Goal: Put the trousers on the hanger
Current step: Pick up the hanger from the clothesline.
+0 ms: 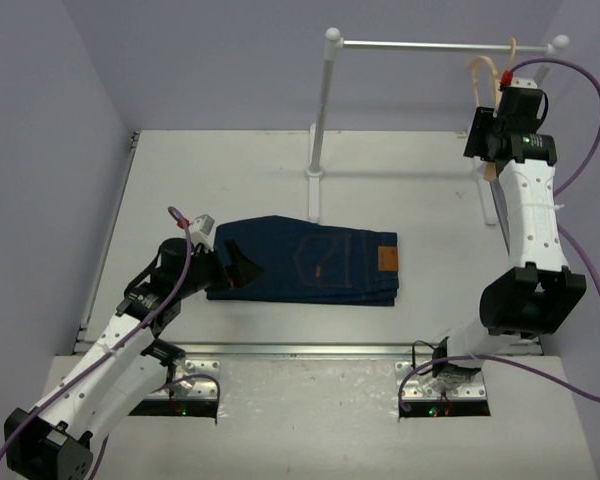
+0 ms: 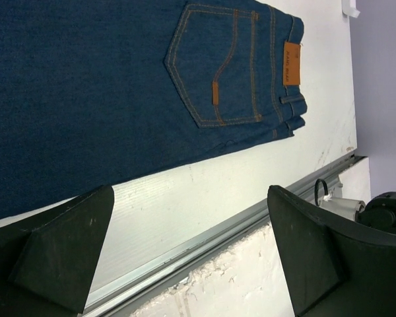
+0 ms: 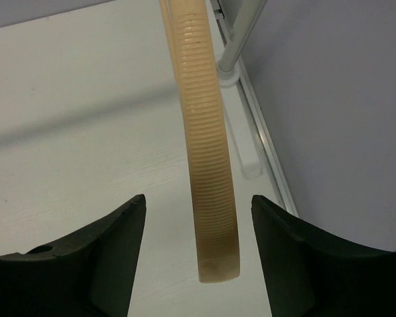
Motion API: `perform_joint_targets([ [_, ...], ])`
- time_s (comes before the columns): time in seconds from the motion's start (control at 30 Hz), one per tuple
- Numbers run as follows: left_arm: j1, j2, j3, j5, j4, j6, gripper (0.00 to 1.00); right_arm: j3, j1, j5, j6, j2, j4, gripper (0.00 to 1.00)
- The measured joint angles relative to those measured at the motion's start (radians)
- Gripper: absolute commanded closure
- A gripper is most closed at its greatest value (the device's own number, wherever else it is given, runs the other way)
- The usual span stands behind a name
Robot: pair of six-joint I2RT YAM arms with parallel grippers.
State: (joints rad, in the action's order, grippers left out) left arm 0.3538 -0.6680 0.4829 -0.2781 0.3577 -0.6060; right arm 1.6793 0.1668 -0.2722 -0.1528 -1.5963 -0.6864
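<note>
While the hanger (image 1: pixel 481 72) hangs from the white rail (image 1: pixel 430 44) at the far right of the table (image 1: pixel 420 190), the right gripper (image 1: pixel 484 135) is raised up to it. In the right wrist view the ribbed tan bar of the hanger (image 3: pixel 208 165) passes down between the two fingers of the right gripper (image 3: pixel 197 205). There is a gap on each side of the bar, wider on one side than on the other. The jaws are therefore partly open and they do not grip the bar; no finger touches it as far as I can see.

The trousers (image 1: pixel 310 262) lie folded and flat in the middle of the table, well apart from the hanger. The waistband with the brown patch (image 2: pixel 291 63) points to the right side, and the back pocket (image 2: pixel 218 66) faces up.

The left gripper (image 1: pixel 246 264) is low at the left end of the trousers. Its jaws are fully apart and hold nothing. In the left wrist view the fingers of the left gripper (image 2: pixel 191 198) stand over the bare table, just beside the near edge of the trousers (image 2: pixel 86 86).
</note>
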Motion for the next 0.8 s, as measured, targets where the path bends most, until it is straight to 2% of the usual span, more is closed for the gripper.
perform_joint_targets([
  [0.1,0.0,0.012,-0.003,-0.01,0.0,0.0,0.0,-0.013,0.002,0.02,0.0,0.002,0.004,0.38],
  [0.2,0.0,0.018,-0.003,-0.019,-0.001,0.0,0.0,-0.05,0.002,0.03,-0.002,0.013,0.004,0.5],
  [0.23,0.0,0.018,-0.003,-0.021,-0.001,0.0,0.0,-0.064,0.002,0.036,-0.005,0.017,0.003,0.58],
  [0.3,0.0,0.017,-0.003,-0.023,-0.001,0.0,0.0,-0.077,0.002,0.043,-0.008,0.02,0.002,0.83],
  [0.37,0.0,0.017,-0.003,-0.023,-0.001,0.0,0.0,-0.083,0.002,0.046,-0.013,0.021,0.001,0.92],
  [0.5,0.0,0.017,-0.003,-0.023,-0.001,0.0,0.0,-0.084,0.002,0.042,-0.019,0.027,0.003,1.0],
  [0.8,0.0,0.006,-0.003,0.003,0.0,-0.001,0.0,-0.084,0.002,0.099,-0.044,0.061,0.0,1.0],
])
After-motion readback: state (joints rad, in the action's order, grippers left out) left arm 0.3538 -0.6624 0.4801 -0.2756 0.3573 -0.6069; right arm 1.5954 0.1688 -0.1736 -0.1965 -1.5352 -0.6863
